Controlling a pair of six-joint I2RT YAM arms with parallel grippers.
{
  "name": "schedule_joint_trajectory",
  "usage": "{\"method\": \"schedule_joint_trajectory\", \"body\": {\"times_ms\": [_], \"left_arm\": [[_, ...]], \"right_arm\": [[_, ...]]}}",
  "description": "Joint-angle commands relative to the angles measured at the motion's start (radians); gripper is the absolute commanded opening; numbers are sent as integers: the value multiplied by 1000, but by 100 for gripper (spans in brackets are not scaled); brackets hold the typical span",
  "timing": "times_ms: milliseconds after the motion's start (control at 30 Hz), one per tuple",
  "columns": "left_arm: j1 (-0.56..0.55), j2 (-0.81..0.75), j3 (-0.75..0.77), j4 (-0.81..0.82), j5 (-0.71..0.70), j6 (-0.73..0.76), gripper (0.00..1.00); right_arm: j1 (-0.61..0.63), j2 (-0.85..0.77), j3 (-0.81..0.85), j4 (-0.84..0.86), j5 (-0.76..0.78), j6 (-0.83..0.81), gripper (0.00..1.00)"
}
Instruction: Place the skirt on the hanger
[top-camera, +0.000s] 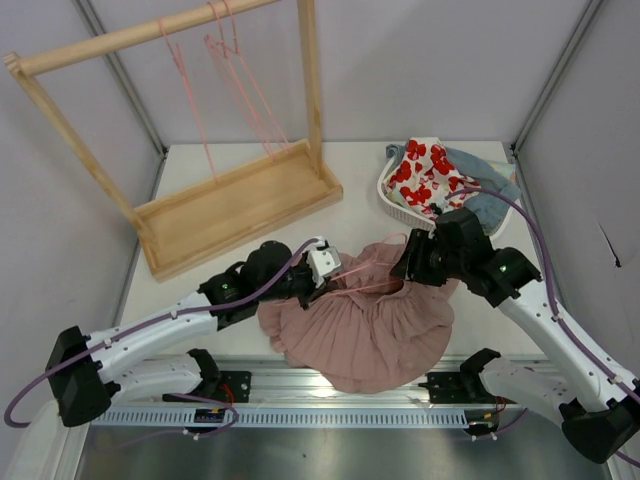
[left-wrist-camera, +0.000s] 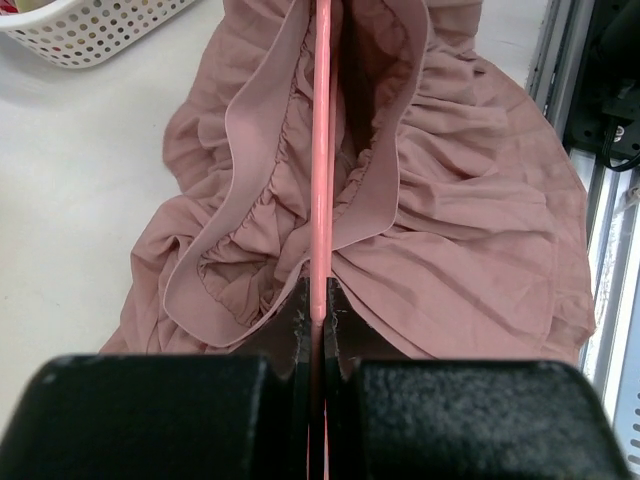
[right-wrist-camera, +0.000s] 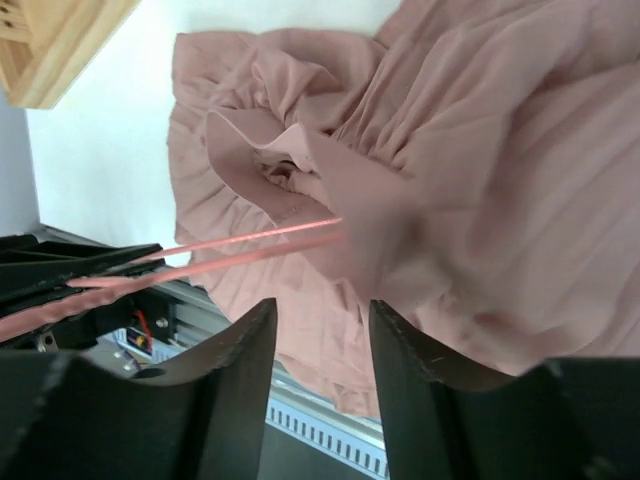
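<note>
Between wooden rack (top-camera: 230, 205) and laundry basket (top-camera: 392, 206): left gripper (left-wrist-camera: 318, 310) clenched on hanger (left-wrist-camera: 322, 150) inside skirt (left-wrist-camera: 470, 230) waistband; right gripper (right-wrist-camera: 322, 312) parted, holding nothing.

White surface (top-camera: 360, 170), pale grey panel walls (top-camera: 430, 60) on three sides, grey metal struts (top-camera: 122, 75) at the back corners, wooden rack (top-camera: 230, 205) standing back left, ribbed aluminium rail (top-camera: 330, 412) along near edge, even light.

Bright, even overhead light; soft shadows beside the skirt (left-wrist-camera: 480, 250); near foreground blurred.
</note>
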Motion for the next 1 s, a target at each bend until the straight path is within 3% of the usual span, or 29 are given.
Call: {"method": "schedule_joint_trajectory", "body": {"times_ms": [0,300,500,800,967], "left_arm": [[-13,9,-9,137,20,7,0],[-13,54,-34,191,24,-5,0],[-16,54,-40,217,21,-14,0],[-22,44,-46,214,26,-20,0],[-24,31,-52,211,28,-25,0]], "right_arm": [[11,-32,53,-47,61,-58,49],[86,-144,0,-23,202,-121,54],[132,-259,-131,126,361,-160,58],[178,-314,-284,505,340,-232,62],[184,-277,-293,507,369,-327,60]]}}
